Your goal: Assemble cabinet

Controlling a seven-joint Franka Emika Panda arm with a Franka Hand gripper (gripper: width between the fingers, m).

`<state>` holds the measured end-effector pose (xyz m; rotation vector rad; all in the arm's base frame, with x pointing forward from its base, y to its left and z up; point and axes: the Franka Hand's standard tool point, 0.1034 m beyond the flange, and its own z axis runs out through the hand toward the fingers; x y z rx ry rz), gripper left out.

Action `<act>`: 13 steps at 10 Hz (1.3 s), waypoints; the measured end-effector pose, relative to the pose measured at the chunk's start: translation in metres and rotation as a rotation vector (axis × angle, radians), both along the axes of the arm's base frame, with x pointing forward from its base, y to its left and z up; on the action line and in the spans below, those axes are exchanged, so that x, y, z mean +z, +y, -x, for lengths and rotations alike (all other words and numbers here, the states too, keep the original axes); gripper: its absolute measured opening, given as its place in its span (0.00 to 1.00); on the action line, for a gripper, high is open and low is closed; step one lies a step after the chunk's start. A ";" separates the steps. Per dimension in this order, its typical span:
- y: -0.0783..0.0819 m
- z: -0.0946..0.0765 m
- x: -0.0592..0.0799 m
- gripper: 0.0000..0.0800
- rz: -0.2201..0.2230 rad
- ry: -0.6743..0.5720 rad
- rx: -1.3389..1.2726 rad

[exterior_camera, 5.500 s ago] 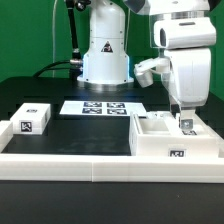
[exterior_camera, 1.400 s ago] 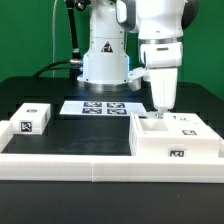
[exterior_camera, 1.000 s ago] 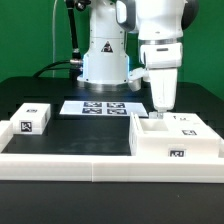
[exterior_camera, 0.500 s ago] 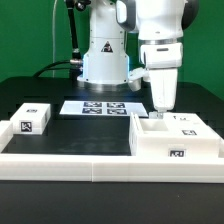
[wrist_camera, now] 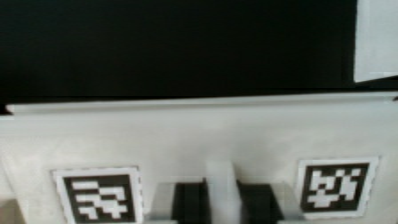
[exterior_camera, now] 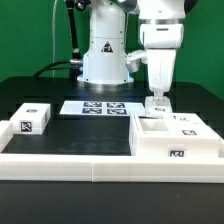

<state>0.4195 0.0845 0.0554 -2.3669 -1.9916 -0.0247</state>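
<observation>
The white cabinet body (exterior_camera: 165, 140) lies at the exterior view's right, open side up, with a tag (exterior_camera: 178, 153) on its front wall. My gripper (exterior_camera: 158, 104) hangs over its far left corner, a little above it. In the wrist view two dark fingers (wrist_camera: 187, 200) stand close either side of a thin white ridge of a white cabinet panel (wrist_camera: 196, 135) that carries two tags (wrist_camera: 98, 195). The jaws look shut on that panel. In the exterior view it shows plainly at the fingertips.
One smaller white tagged panel lies at the exterior view's left. The marker board (exterior_camera: 100, 107) lies flat in the middle, before the robot base (exterior_camera: 105, 55). A low white border rail (exterior_camera: 70, 162) runs along the front. Another tagged piece (exterior_camera: 186, 122) sits on the body's far right.
My gripper has risen a little since half a second ago. Over the last seconds it moved from the body's right side to its far left corner.
</observation>
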 end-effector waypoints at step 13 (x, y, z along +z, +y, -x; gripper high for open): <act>-0.025 -0.039 0.007 0.09 -0.005 -0.009 -0.036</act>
